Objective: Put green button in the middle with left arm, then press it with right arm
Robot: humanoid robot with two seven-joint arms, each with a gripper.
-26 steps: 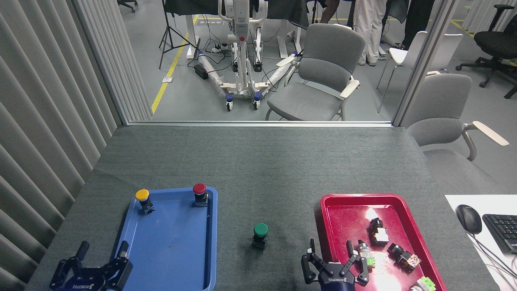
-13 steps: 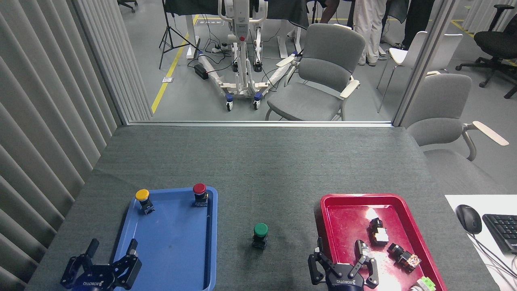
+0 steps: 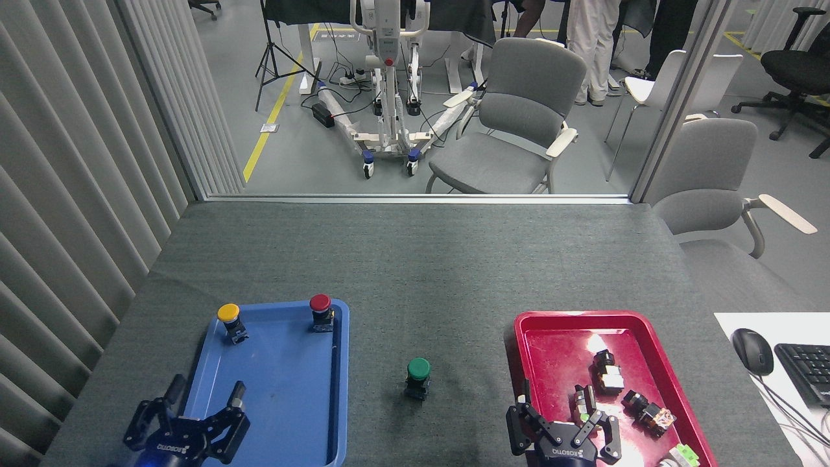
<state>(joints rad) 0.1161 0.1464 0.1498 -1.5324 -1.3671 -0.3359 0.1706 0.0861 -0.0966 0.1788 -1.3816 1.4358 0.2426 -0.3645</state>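
Note:
The green button (image 3: 418, 376) stands upright on the grey table between the two trays, its domed cap up. My left gripper (image 3: 206, 394) hovers low over the near left part of the blue tray (image 3: 292, 415), open, with nothing between its fingers, well left of the green button. My right gripper (image 3: 561, 407) is open and empty over the near left part of the red tray (image 3: 551, 337), right of the green button.
A yellow button (image 3: 229, 320) and a red button (image 3: 320, 311) stand at the blue tray's far end. Several small switch parts (image 3: 609, 373) lie in the red tray. A mouse (image 3: 753, 351) and keyboard (image 3: 807, 371) sit at the right edge.
Both grippers have shifted to the right in view; the left one now reaches over the blue tray, the right one further over the red tray. The green button has not moved.

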